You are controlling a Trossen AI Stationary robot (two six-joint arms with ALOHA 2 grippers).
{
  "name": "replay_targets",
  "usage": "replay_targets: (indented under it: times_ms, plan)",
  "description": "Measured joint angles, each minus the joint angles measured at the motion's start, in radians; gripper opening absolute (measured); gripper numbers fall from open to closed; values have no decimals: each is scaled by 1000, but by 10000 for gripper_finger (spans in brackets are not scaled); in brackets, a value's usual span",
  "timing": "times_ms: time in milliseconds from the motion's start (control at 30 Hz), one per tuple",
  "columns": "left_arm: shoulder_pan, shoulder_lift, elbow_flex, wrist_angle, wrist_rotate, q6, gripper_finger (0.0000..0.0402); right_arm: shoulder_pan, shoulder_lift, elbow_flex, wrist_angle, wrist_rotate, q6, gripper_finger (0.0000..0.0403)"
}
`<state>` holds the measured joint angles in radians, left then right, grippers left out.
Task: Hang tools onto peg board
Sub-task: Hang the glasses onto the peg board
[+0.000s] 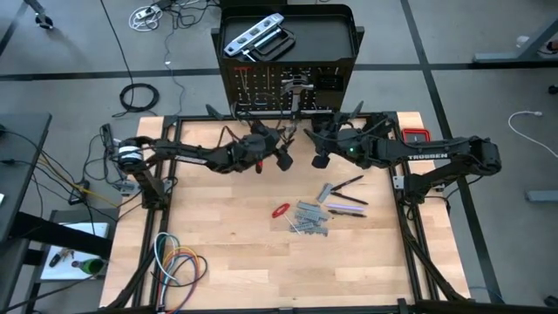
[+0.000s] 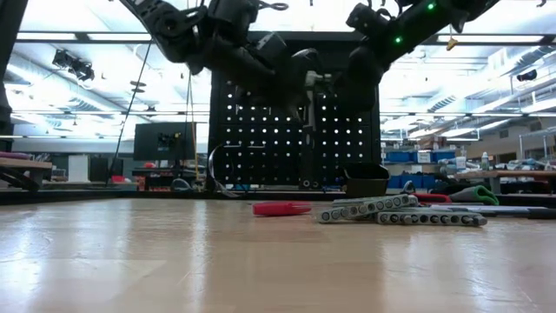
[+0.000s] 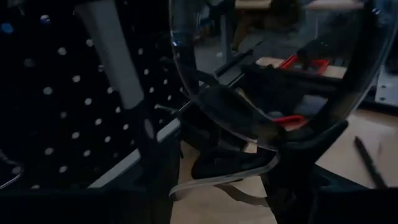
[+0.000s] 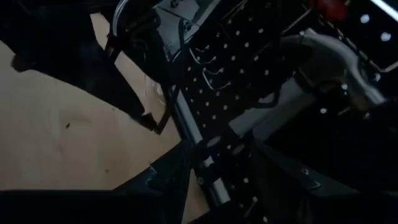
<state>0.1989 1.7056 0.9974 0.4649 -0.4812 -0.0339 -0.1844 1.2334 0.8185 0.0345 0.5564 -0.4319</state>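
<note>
The black peg board (image 1: 283, 87) stands upright at the table's far edge. A steel hammer (image 4: 336, 56) hangs against it, head up, with its grey handle (image 3: 109, 56) pointing down. My right gripper (image 4: 230, 180) is open just in front of that handle and touches nothing. My left gripper (image 1: 281, 160) is beside it, shut on a clear curved lens with a dark frame, like safety glasses (image 3: 261, 74). Grey strips with holes, a small red piece (image 1: 281, 209) and dark pens lie flat on the table. My left gripper has the safety glasses between its two fingers. The dark frame at the lens's lower edge (image 3: 311, 146) lies against one finger (image 3: 298, 193). The fingers reach nearly level along the peg board. The lens stands up ahead of them, clear of the table; the contact itself is too dark to see.
A silver level (image 1: 253, 37) lies in the tray on top of the stand. Coiled coloured cables (image 1: 179, 266) lie at the near left, and a red-edged box (image 1: 416, 135) is at the far right. Bare hooks (image 4: 208, 59) stick out of the board. Bare wood lies at the near middle.
</note>
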Motion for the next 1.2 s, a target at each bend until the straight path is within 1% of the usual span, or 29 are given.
replay_targets:
  times_ms: [133, 200, 333, 367, 433, 533, 667, 767, 833, 867, 933, 1000, 1133, 1200]
  plan:
    - [28, 0, -15, -21, 7, -6, 204, 11, -44, 0, -63, -27, 93, 174]
    - [47, 0, -21, -35, 34, -27, 204, 20, -65, 0, -103, -79, 176, 174]
    - [77, -15, -25, -172, 121, -73, 204, 48, -77, 0, -247, -239, 385, 174]
    - [81, -19, -24, -191, 131, -73, 204, 60, -75, -3, -278, -257, 426, 174]
    - [87, -34, -31, -230, 132, -75, 204, 90, -74, -25, -294, -260, 487, 173]
    - [94, -61, -52, -232, 131, -77, 204, 134, -74, -98, -187, -219, 552, 173]
    - [97, -111, -87, -229, 120, -83, 204, 165, -74, -224, 87, -159, 575, 173]
    - [96, -145, -127, -229, 59, -92, 204, 161, -74, -323, 276, -130, 564, 173]
    - [103, -160, -156, -189, 1, -103, 204, 148, -74, -386, 367, -129, 549, 173]
    - [110, -163, -172, -158, -18, -109, 204, 142, -74, -414, 404, -129, 544, 172]
    - [130, -163, -198, -83, -24, -129, 204, 128, -73, -463, 478, -129, 544, 172]
    - [157, -156, -211, -59, -23, -162, 204, 115, -73, -491, 531, -129, 542, 172]
    - [216, -119, -213, -55, -22, -229, 205, 94, -73, -498, 556, -129, 512, 172]
    - [238, -95, -212, -18, -13, -252, 205, 90, -73, -493, 562, -129, 488, 172]
